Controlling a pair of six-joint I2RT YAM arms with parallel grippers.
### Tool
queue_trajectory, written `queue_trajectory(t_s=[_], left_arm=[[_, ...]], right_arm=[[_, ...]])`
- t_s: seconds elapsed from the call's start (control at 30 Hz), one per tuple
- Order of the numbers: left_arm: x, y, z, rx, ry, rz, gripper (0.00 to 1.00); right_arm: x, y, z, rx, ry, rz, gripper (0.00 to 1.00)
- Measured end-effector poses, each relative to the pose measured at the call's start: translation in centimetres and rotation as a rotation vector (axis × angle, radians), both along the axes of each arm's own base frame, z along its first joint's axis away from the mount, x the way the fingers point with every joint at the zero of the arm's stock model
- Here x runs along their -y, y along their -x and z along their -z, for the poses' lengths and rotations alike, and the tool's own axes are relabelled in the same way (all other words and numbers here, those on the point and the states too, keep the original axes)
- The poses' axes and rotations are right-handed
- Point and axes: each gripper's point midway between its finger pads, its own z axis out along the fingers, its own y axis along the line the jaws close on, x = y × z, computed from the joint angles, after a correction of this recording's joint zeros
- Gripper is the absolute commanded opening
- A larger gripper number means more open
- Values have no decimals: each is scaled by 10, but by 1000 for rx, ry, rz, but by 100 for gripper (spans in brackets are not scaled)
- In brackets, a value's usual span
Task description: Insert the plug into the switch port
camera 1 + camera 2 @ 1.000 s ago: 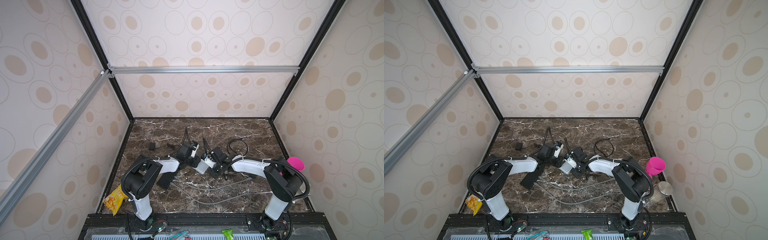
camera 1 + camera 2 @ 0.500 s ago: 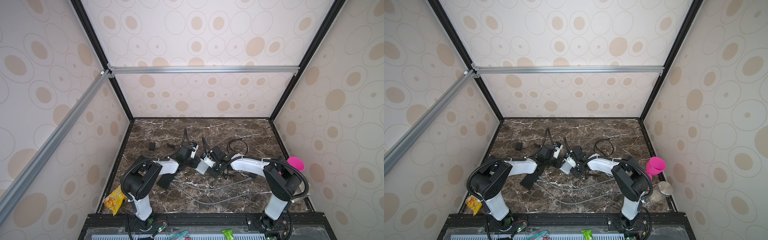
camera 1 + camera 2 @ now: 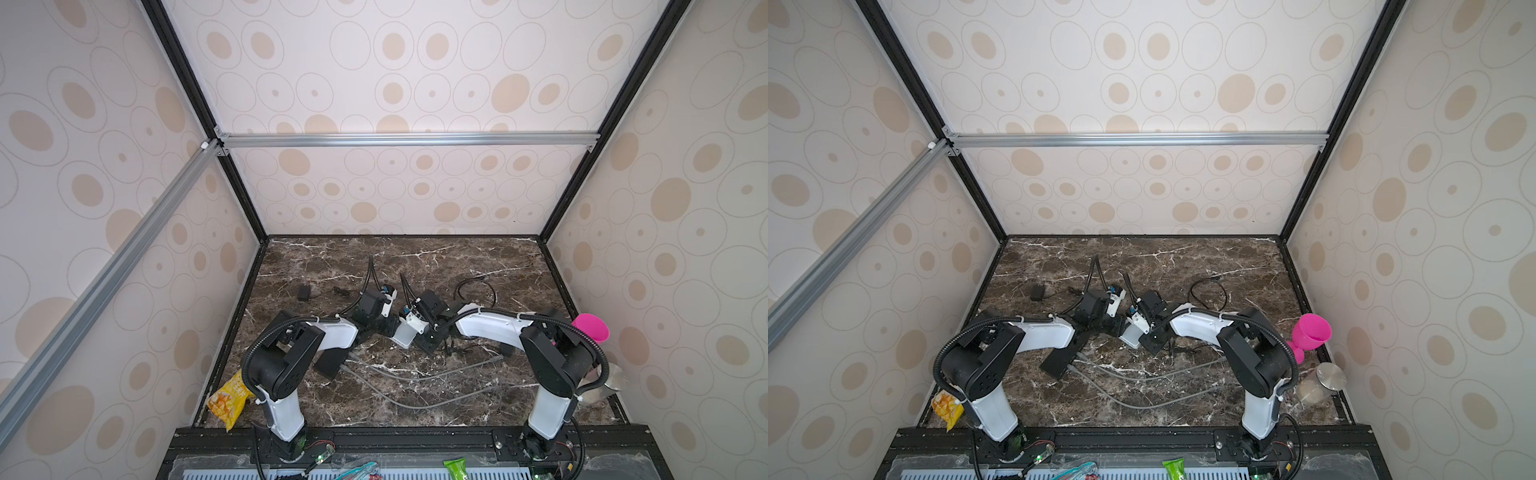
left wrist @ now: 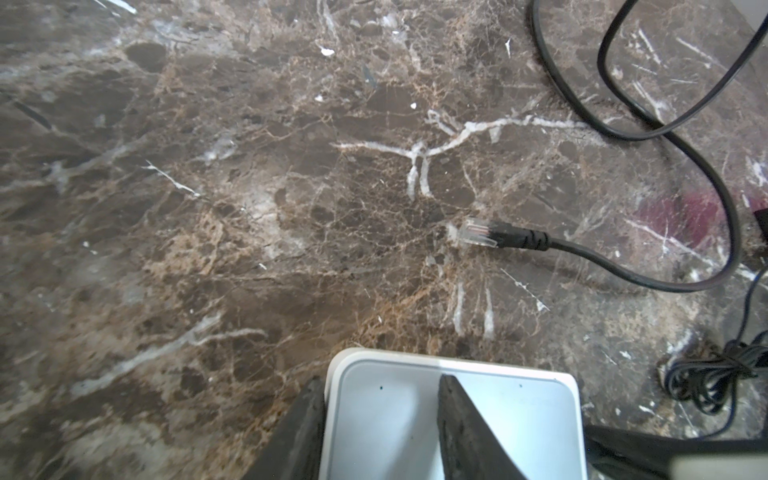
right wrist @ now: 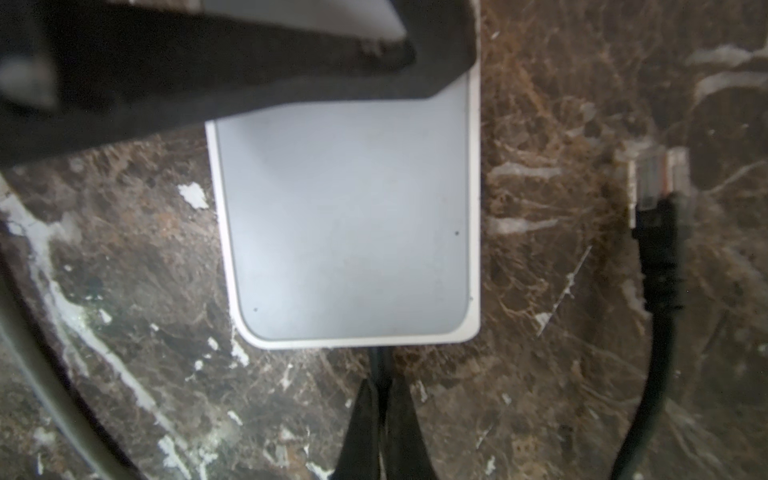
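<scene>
1. In both top views the two wrists meet over the middle of the table [image 3: 457,257]. They cover most of the switch [image 3: 404,338], and only a white corner shows below them. Neither tool's fingers can be made out there.
2. The left wrist view shows the left gripper [image 4: 380,380] part open and clamped on the switch. One finger is at its edge and one lies across its pale face. The frame cuts off the rest of the switch.
3. The right wrist view shows the right gripper [image 5: 381,386] pinched tight on a thin black lead [image 5: 379,361] that meets the switch's short edge. The port is hidden, so I cannot tell whether the lead is seated. A blurred left finger [image 5: 249,83] covers the switch's far end.
4. A clear-tipped network plug [image 4: 478,235] lies loose on the table near the switch, not touching it, on its black cable [image 4: 623,274]. It is too small to find in the top views.
5. Around them:
   - A black adapter [image 3: 303,293] sits left of centre.
   - Grey cables [image 3: 415,378] run across the lower centre.
   - A black box [image 3: 330,361] lies partly under the left arm.
   - A pink cup [image 3: 590,328] stands at the right edge.
   - A yellow snack bag [image 3: 230,399] lies at lower left.
   - A jar [image 3: 1325,382] at lower right is plain in only one top view.
</scene>
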Motion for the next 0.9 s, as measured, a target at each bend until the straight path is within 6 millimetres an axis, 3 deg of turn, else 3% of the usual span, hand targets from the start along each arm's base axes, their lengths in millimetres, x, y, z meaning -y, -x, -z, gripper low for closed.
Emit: queue_trajectory(t_s=[0.9], left_arm=[[-2, -3, 0, 5, 0, -35, 41]], right_arm=[[-4, -5, -1, -60, 46, 32, 0]])
